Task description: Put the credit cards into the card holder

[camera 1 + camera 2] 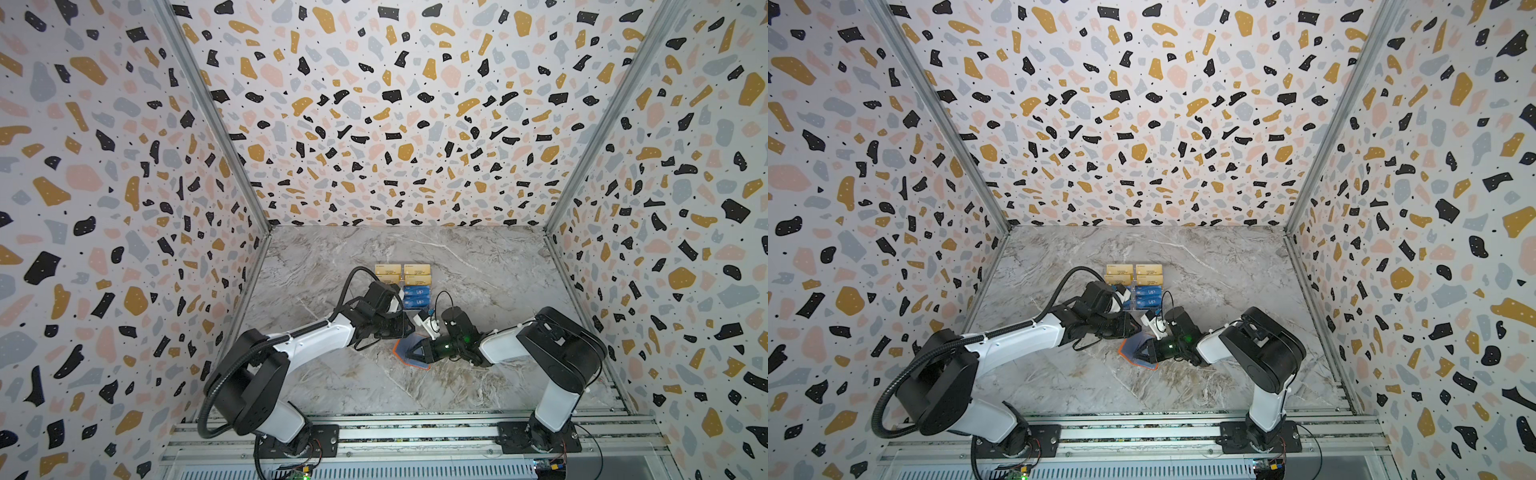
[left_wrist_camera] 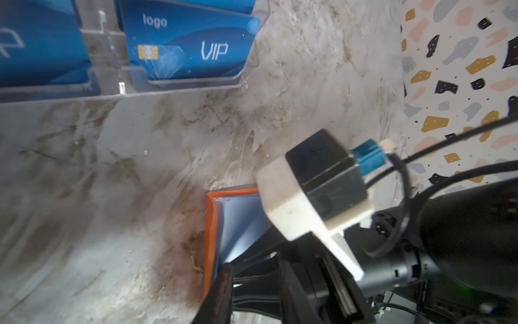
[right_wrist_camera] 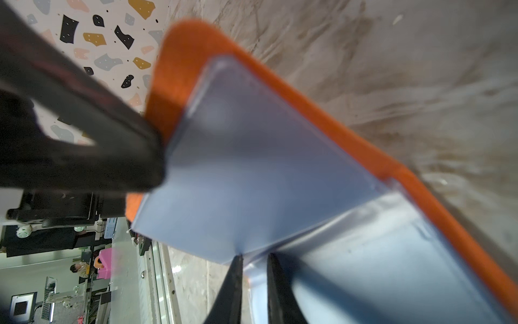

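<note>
Blue cards point(image 2: 190, 47) in seemingly acrylic rack point(image 2: 70, 94)

Matt orange leather-like card holder point(image 3: 182, 70), clear plastic sleeves point(image 3: 252, 168), glossy blue credit cards point(image 2: 190, 42), marble-look table point(image 2: 140, 168)

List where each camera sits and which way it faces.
Top views: overhead, behind the robot, looking down at the table; left arm, right arm show.
Left wrist: on the left arm, facing blue cards and wallet; right arm shows.
Right wrist: on the right arm, close on the wallet; right claw shows.
All share the wallet.
</note>
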Robot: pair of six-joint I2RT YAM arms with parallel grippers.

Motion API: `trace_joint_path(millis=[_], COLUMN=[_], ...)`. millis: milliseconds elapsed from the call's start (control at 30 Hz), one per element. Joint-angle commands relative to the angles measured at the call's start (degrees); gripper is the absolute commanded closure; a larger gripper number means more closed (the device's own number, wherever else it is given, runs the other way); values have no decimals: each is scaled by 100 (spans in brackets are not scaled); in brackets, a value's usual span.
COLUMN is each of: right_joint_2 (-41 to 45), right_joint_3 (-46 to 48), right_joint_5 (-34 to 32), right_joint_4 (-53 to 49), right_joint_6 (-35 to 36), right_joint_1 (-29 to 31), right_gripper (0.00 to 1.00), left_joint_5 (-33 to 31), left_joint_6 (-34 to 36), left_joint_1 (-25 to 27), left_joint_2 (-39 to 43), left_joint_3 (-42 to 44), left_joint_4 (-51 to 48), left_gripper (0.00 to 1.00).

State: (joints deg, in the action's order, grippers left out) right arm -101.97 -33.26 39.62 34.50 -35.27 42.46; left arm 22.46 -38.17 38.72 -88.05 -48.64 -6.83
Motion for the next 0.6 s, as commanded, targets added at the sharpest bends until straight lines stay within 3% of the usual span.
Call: trace_joint_path(millis=[0,300,567], right_joint_2=[-84,60,636], right_joint_3=[10,104,153], right_joint_5=[-73,-127,-570], right_joint_4=[-225,-471,-1332], right_joint_6=[80,231,666], right_joint_1=[35,26,26], right_gripper=[81,81,82], left_joint_5=[204,-295,-627], left_joint_6=[121,537,456], left_joint_1=[-22,-196,-181], left_joint_2=[-133,-211,-116], left_joint_3=[164,373,825], left_joint_4=[313,-171,-18], left_gripper=[70,77,84])
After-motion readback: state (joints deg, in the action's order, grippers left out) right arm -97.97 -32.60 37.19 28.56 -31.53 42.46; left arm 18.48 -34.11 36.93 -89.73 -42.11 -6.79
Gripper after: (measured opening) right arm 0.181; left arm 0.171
